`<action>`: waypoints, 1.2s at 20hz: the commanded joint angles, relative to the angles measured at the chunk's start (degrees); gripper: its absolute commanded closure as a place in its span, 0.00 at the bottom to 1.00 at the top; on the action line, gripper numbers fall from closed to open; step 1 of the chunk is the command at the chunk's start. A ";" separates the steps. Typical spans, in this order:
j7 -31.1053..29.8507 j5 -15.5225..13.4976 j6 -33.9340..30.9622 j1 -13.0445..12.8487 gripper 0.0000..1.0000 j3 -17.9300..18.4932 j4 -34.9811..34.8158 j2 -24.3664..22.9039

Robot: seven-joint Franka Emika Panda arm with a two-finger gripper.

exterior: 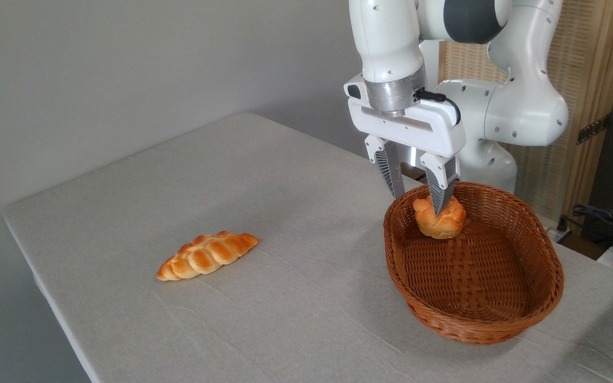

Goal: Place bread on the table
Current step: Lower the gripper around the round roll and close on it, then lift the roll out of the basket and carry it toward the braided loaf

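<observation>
Bread [439, 219] under spread pincer [421, 204], contact unclear.

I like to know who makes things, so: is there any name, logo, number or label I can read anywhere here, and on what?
None can be read.
Robot arm: plain white shells, no lettering visible.
Gripper: no marking that can be made out.
Wicker basket, bun, braided loaf, table cloth: no labels or print.
Dark items at the right edge: too small to tell.
</observation>
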 commanded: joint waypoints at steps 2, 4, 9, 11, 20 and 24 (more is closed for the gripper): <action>2.27 0.02 1.18 -0.79 0.00 6.64 -1.45 -0.75; 4.13 0.02 1.09 -0.79 0.00 7.17 -1.37 -0.75; 4.31 0.11 1.09 -0.71 0.00 7.17 -1.36 -0.58; 4.48 0.63 1.09 -0.71 0.00 7.17 -1.89 -0.14; 5.01 5.47 1.27 -0.79 0.00 8.66 -3.47 0.30; 5.01 5.38 1.27 -1.06 0.00 8.66 -4.35 0.48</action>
